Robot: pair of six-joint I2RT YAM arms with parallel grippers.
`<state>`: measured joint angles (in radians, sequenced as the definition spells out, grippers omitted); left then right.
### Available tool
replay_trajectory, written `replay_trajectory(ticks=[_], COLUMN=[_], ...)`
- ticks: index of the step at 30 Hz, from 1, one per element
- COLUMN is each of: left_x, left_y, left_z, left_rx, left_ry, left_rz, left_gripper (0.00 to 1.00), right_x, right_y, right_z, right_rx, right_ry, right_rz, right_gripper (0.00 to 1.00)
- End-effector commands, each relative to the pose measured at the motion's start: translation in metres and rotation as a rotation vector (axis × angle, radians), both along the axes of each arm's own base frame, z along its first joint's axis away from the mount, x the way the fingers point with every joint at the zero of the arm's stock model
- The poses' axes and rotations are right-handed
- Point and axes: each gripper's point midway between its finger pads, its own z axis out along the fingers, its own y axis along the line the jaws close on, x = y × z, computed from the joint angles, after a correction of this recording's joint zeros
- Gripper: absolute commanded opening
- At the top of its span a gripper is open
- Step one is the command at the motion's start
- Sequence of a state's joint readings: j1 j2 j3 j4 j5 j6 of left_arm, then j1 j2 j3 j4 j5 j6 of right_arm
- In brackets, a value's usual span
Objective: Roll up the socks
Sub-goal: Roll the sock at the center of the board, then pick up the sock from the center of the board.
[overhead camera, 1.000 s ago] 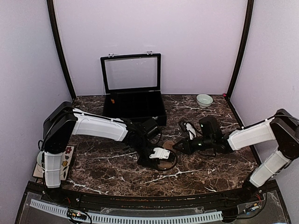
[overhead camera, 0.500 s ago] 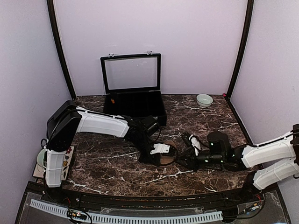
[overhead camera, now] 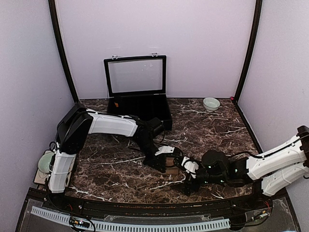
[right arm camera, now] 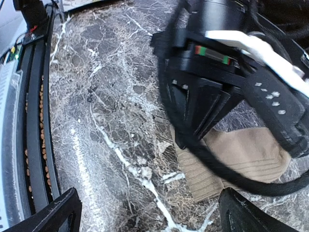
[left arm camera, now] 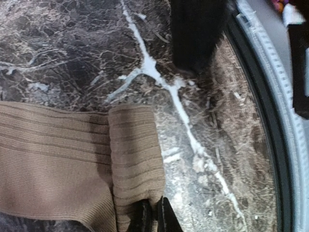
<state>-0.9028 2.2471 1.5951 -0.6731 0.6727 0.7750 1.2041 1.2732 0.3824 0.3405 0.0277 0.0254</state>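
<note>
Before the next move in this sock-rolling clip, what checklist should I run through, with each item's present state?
1. Left tool gripping the tan sock: ok, shut on its folded end.
2. Right tool free: ok, open, holding nothing.
3. Roll started: ok, one end is turned over.
4. Tools clear of each other: cannot tell, they crowd together over the sock.
5. Second sock located: no, none is in view.
</note>
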Motion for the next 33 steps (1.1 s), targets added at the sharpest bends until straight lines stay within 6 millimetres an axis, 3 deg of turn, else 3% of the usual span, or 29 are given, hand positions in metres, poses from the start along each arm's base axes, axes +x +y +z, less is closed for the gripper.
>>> replay_trajectory(ticks=[1,3,5,10,14,22,26,29,33], left_x=[-0.074,-0.077,-0.083,-0.088,-0.076,-0.043,-0.032,-0.026,-0.022], left_y=[0.105,0.109,0.113,0.120,0.116,0.099,0.096,0.096,0.095], left_z=[-0.075,-0.072,-0.067,-0.065,-0.075,-0.090,-0.097,-0.100,-0.100], left_rx=[0.515,0.527,0.544,0.581,0.594,0.592,0.601,0.612,0.618], left_ry=[0.407,0.457,0.506,0.541,0.473,0.324,0.262,0.233,0.216], left_rz=[-0.028,-0.026,-0.035,-0.038,0.003,0.102,0.154,0.182,0.202], left_gripper=[0.00,0.00,0.00,0.00,0.00,0.00,0.00,0.00,0.00], right_x=[0.003,0.004,0.018,0.030,0.021,0.003,0.003,-0.017,-0.041], right_y=[0.000,-0.002,-0.013,-0.022,-0.026,-0.022,-0.026,-0.015,-0.002], right_z=[-0.002,-0.005,-0.001,0.013,0.015,-0.013,-0.002,0.003,-0.005], right_rx=[-0.098,-0.121,-0.138,-0.067,0.074,-0.034,0.019,0.023,-0.044], right_ry=[-0.145,-0.174,-0.237,-0.248,-0.196,-0.111,-0.108,-0.094,-0.101], right_rz=[-0.032,-0.066,-0.193,-0.319,-0.309,-0.207,-0.223,-0.079,0.062], right_gripper=[0.99,0.99,0.99,0.99,0.99,0.99,0.81,0.59,0.63])
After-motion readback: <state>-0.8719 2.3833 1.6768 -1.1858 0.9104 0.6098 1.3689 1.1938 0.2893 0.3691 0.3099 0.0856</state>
